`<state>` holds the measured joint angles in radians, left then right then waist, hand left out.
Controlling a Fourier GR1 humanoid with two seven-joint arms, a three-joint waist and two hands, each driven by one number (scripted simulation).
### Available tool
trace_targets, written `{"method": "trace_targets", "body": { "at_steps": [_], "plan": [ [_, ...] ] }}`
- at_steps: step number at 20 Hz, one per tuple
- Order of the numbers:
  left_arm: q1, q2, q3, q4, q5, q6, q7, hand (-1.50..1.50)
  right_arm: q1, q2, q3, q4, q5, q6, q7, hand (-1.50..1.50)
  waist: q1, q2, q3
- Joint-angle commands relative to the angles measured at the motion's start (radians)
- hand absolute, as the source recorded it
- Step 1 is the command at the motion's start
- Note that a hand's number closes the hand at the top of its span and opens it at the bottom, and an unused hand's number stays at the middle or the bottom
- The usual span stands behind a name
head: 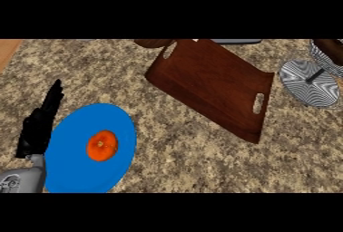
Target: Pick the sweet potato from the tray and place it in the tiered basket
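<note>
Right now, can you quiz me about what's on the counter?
1. True or false: the orange fruit lies on the blue plate.
2. Which hand shows beside the plate? A) the left hand, fingers straight B) the right hand C) both hands
3. Fill in: the wooden tray lies between the plate and the striped tiered ____.

Key: 1 true; 2 A; 3 basket.

The counter top is speckled stone, brown and tan all over, and it fills almost the whole view. At the far left corner there is a small strip of plain orange-brown wood. The light is even, with no strong shadows.
</note>
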<state>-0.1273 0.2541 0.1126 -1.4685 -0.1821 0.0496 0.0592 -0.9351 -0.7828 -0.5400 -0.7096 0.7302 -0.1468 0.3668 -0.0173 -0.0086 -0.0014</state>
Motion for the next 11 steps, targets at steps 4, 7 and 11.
{"method": "trace_targets", "body": {
  "at_steps": [4, 7, 11],
  "plan": [
    [0.031, -0.038, -0.016, -0.018, -0.026, 0.036, -0.004, 0.00, 0.257, -0.079, -0.142, -0.224, -0.182, 0.200, 0.028, -1.50, -0.025, -0.004, 0.001],
    [0.019, 0.028, 0.033, -0.022, 0.013, -0.016, 0.018, 0.00, 0.396, -0.101, -0.247, -0.306, -0.280, 0.279, -0.035, -1.50, -0.043, -0.008, 0.001],
    [0.034, -0.008, 0.000, -0.010, -0.014, 0.002, -0.021, 0.00, 0.553, -0.112, -0.393, -0.410, -0.400, 0.360, -0.088, -1.50, -0.025, 0.000, 0.001]
  ]
}}
